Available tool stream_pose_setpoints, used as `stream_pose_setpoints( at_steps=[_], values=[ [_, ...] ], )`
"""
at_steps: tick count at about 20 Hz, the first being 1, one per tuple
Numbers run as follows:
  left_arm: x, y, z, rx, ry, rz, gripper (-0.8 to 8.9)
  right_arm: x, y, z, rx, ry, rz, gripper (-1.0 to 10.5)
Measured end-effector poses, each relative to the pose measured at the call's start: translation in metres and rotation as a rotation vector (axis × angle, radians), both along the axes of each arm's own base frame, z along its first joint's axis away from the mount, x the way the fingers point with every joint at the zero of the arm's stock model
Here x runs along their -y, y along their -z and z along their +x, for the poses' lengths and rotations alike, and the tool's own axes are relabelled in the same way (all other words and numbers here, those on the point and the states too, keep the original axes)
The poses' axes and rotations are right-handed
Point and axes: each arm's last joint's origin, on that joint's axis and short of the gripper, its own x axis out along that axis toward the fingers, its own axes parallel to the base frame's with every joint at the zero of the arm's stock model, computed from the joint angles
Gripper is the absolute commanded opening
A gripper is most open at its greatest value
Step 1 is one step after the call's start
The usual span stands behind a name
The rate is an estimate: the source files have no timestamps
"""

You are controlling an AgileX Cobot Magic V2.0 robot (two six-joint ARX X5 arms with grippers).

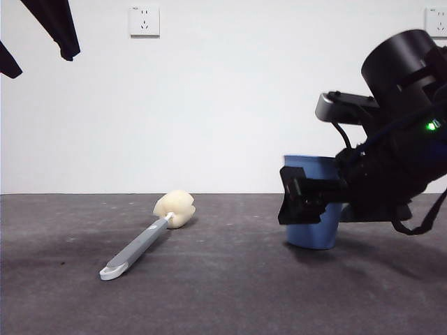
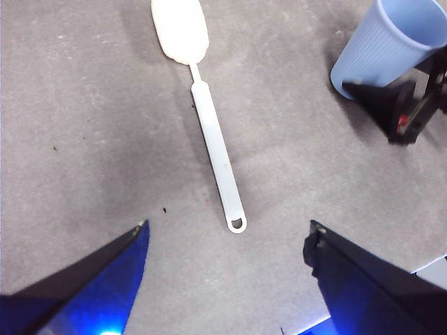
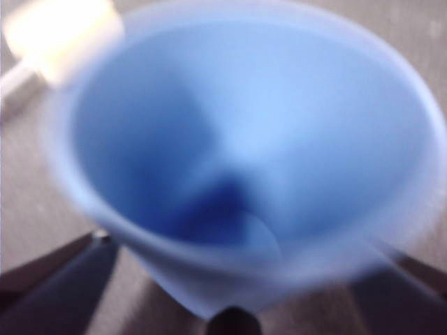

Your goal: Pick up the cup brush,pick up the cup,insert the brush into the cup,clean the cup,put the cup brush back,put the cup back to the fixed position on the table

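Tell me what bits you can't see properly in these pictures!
- Front view: the right gripper covers much of the cup, so whether its jaws squeeze it is hidden.
- Right wrist view: the cup is blurred and fills the picture; the jaws' tips are behind it.
- Right wrist view: the cup brush is cut off at a corner.
- Left wrist view: the left gripper hangs open above the cup brush; the cup's rim is cut off.

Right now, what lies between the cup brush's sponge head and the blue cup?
Nothing: only bare dark grey table separates the grey-handled cup brush with its cream sponge from the ribbed blue plastic cup, as the front and left wrist views show.
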Motion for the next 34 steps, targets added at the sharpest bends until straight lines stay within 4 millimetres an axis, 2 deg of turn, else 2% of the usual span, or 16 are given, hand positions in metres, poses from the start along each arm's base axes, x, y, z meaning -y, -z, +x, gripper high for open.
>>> stream_pose_setpoints(
  at_steps=[5,9,13,19,20,22,23,25,26,28,34],
  values=[
    [0.0,0.001,-0.001,-0.007,0.002,0.007,3.77,0.001,-0.002,-0.001,-0.008,-0.001,-0.008,5.8],
    [0.0,0.001,-0.001,-0.005,0.006,0.01,3.77,0.0,-0.014,-0.013,-0.056,-0.023,-0.034,5.8],
    [0.0,0.001,-0.001,-0.004,0.008,0.012,3.77,0.001,-0.043,-0.04,-0.126,-0.056,-0.034,5.7],
    [-0.001,0.003,-0.003,-0.026,0.096,0.044,3.77,0.016,-0.099,-0.104,-0.236,-0.131,0.056,5.6],
    [0.0,0.003,-0.004,-0.03,0.119,0.042,3.76,0.02,-0.114,-0.113,-0.235,-0.143,0.063,5.4],
    [0.0,0.003,-0.004,-0.033,0.151,0.038,3.63,0.03,-0.142,-0.126,-0.231,-0.145,0.076,4.1],
    [0.001,0.003,-0.004,-0.035,0.165,0.035,2.94,0.035,-0.155,-0.132,-0.237,-0.142,0.075,3.3],
    [0.001,0.003,-0.005,-0.038,0.175,0.036,0.4,0.042,-0.175,-0.14,-0.261,-0.136,0.061,1.2],
    [0.001,0.003,-0.005,-0.04,0.179,0.033,-0.09,0.045,-0.183,-0.143,-0.277,-0.138,0.053,0.0],
    [0.001,0.003,-0.005,-0.044,0.191,0.027,-0.08,0.048,-0.191,-0.149,-0.321,-0.167,0.05,-0.1],
    [0.001,0.003,-0.005,-0.044,0.194,0.028,-0.03,0.049,-0.188,-0.153,-0.395,-0.199,0.039,0.0]
  ],
)
